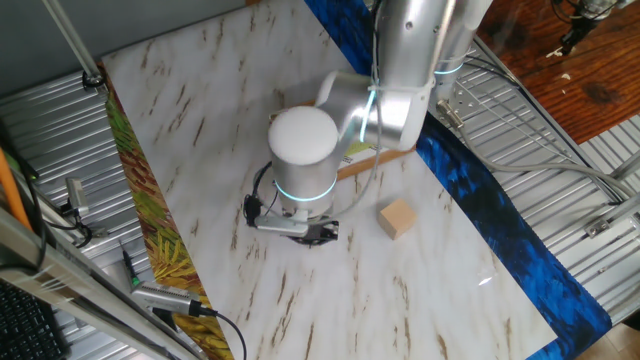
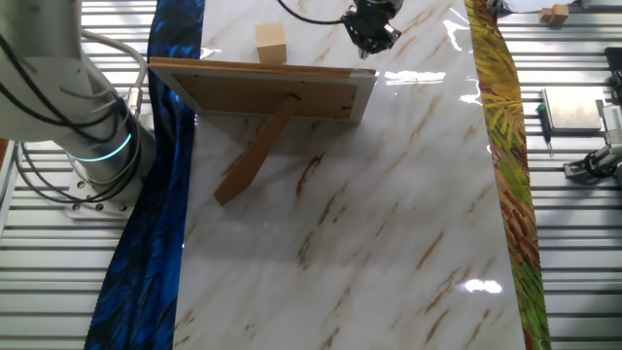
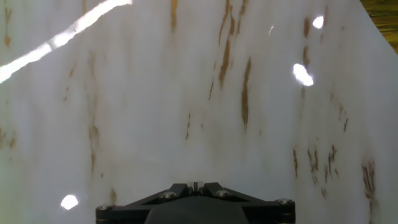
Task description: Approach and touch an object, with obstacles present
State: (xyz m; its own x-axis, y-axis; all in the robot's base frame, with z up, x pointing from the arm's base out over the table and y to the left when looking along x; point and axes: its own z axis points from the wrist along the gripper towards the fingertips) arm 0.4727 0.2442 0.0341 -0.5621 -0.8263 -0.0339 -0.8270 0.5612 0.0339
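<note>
While the wooden cube [image 1: 397, 218] lies beside the framed board [image 2: 262, 89], apart from the shut pincer [image 1: 318, 232], move sideways low over the tabletop [image 1: 220, 130], touching gently.

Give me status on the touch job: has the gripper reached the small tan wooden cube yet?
Done: the gripper is low over the white marbled table, on the cube's side of the upright wooden-framed board. In hand: the approach; bare table shows between it and the small light tan wooden cube, and the hand view shows only tabletop. Left: closing that gap and touching. The fingers are shut.
</note>
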